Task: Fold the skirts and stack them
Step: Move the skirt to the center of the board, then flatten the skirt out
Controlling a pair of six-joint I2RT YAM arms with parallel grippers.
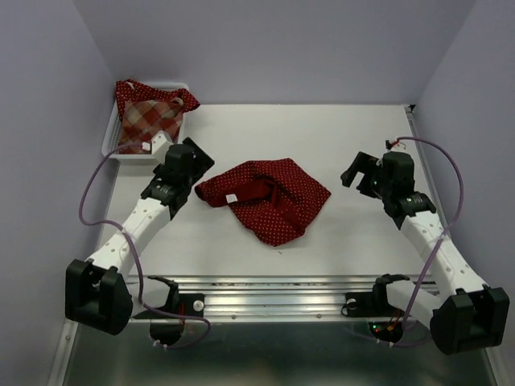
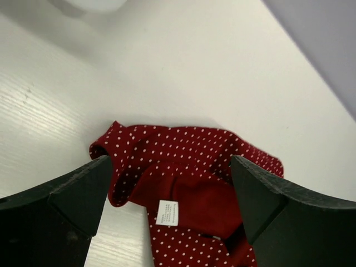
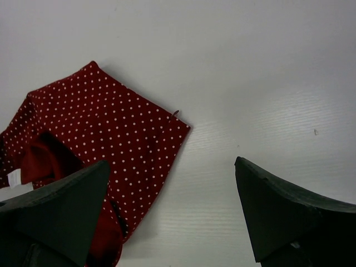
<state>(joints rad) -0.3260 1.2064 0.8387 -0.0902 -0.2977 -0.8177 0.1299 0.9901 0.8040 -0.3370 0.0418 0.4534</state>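
A dark red skirt with white polka dots (image 1: 269, 197) lies crumpled in the middle of the table, its plain red lining and a white label (image 2: 168, 212) turned up. My left gripper (image 1: 199, 171) hovers open high above the table near the skirt's left corner (image 2: 183, 158), nothing between its fingers (image 2: 72, 203). My right gripper (image 1: 360, 173) is open over bare table, to the right of the skirt's right corner (image 3: 111, 133). A red-and-tan plaid skirt (image 1: 145, 125) lies in the basket at the back left, with another dotted dark red skirt (image 1: 149, 95) draped over its far rim.
The white mesh basket (image 1: 109, 143) stands at the table's back left corner, close behind my left arm. Purple walls close in the back and both sides. A metal rail (image 1: 273, 293) with the arm bases runs along the near edge.
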